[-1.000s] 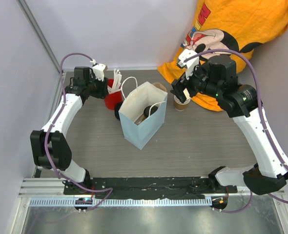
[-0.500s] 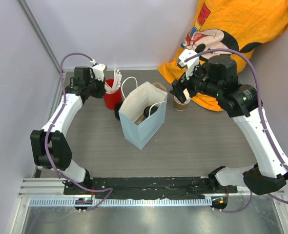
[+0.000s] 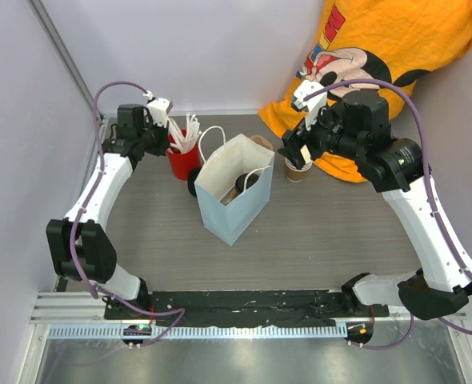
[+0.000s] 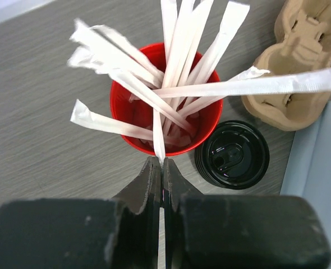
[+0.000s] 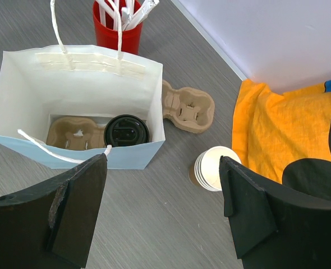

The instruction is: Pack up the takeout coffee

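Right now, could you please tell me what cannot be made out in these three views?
Right wrist view: whatever sits under the bagged lid is hidden by the lid and the paper bag wall.
Top view: the loose lid is mostly hidden behind the bag.
Left wrist view: the pulp tray is cut off by the top and right edges.

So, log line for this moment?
left gripper: shut on white stick in red cup | right gripper: open, empty | lidded coffee cup: in bag
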Controlling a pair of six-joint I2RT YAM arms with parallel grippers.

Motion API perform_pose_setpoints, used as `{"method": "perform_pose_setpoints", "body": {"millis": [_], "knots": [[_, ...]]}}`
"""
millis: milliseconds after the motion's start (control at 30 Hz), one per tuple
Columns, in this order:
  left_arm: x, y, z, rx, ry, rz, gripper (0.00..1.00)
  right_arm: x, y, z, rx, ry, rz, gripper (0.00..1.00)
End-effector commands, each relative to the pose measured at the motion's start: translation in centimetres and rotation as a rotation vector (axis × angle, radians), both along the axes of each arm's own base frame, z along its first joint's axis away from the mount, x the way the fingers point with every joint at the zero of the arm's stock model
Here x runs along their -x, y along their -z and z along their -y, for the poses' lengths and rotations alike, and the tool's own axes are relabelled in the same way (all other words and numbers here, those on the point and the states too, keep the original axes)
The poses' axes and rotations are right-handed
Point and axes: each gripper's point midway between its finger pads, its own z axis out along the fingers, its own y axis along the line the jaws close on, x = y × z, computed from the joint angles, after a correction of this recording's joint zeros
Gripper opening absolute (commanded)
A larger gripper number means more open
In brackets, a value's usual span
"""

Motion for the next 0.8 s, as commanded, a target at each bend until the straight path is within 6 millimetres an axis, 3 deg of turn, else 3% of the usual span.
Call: {"method": "perform_pose_setpoints", "body": {"millis": [0, 200, 300, 767], "knots": [[-0.2, -6.0, 0.0, 0.015, -0.008, 0.151, 0.03, 0.6, -2.2, 0.3, -0.046, 0.002, 0.057, 0.85], [0.9, -8.8, -0.2, 0.012, -0.014, 0.178, 0.04, 0.6, -2.4, 0.4, -0.045, 0.003, 0.063, 0.85], [1.4, -9.1, -0.2, 0.002, -0.008, 0.174, 0.05, 0.6, -2.5, 0.5, -0.047, 0.004, 0.066, 0.85], [2.2, -7.2, -0.1, -0.053, 0.019, 0.116, 0.06, 1.0, -2.7, 0.5, -0.053, -0.005, 0.069, 0.85]]}}
